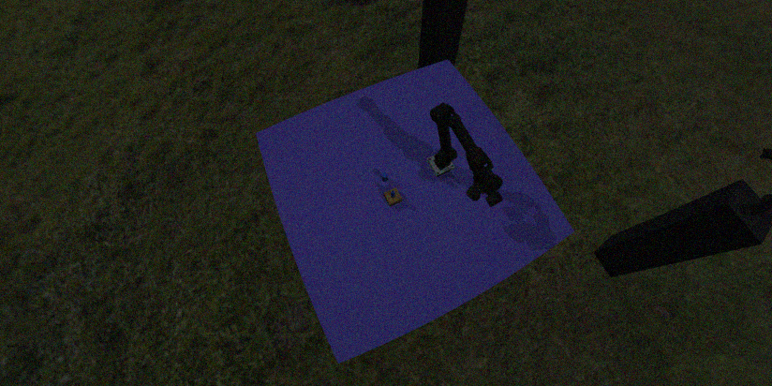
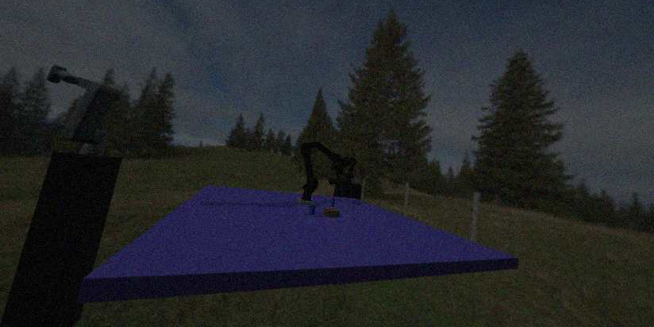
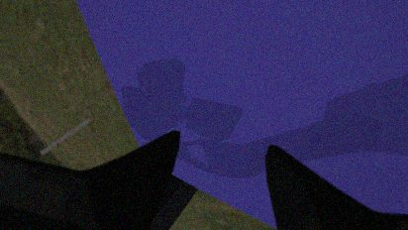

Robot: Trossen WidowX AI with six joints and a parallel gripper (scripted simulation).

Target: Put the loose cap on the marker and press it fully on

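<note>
- In your wrist view, the two dark fingers stand partly spread, with bare purple table surface showing in the gap between them. Nothing is pinched.
- The gripper point(image 3: 220, 149) points down at the table point(image 3: 277, 50). Below it you see only the arm's own shadow on the purple surface, and the table edge with grass beyond it at the left of that view.
- In your top view, the gripper point(image 1: 488, 195) hangs over the right part of the table, near the right-hand edge and well apart from the task items.
- The arm point(image 1: 459, 145) rises from its pale base plate point(image 1: 441, 165), folds at the elbow and reaches down toward the right side of the table.
- The cap point(image 1: 383, 175) stands loose on the table, a small blue piece to the left of the base plate. It is just beside the holder block, but not touching it.
- The holder block point(image 1: 393, 197) is a small tan square sitting on the table in front of the cap in the top view. The marker point(image 2: 332, 203) stands upright in it, a thin dark shaft; you see this best in the exterior view.
- In the exterior view, the cap point(image 2: 312, 209) sits to the left of the holder block point(image 2: 332, 212), both in front of the arm's base.
- The marker is uncapped.
- Two dark pedestals carrying other robot arms stand on the grass off the table, one beyond the far corner and one to the right.
</note>
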